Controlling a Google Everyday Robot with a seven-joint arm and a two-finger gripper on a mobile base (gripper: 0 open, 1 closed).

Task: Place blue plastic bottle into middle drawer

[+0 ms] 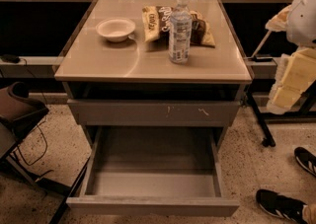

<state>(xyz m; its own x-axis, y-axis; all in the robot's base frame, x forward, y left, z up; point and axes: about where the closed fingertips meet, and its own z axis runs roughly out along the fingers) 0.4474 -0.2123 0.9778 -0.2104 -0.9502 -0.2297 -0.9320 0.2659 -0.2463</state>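
The blue plastic bottle [179,29] stands upright on the cabinet top, right of centre. It is clear and ribbed, with a white cap and a pale label. The middle drawer [153,206] is pulled far out below the cabinet, and its smooth grey inside holds nothing. My white arm and pale gripper [290,86] hang at the right edge of the camera view. They are beside the cabinet, above the level of its top and well apart from the bottle.
A white bowl [115,28] and a brown-and-yellow snack bag [157,22] lie on the cabinet top [123,65]. A grey drawer front with pale scratch marks [148,112] sits above the open drawer. A person's black shoes [284,203] are at the lower right and a dark chair [17,112] is at the left.
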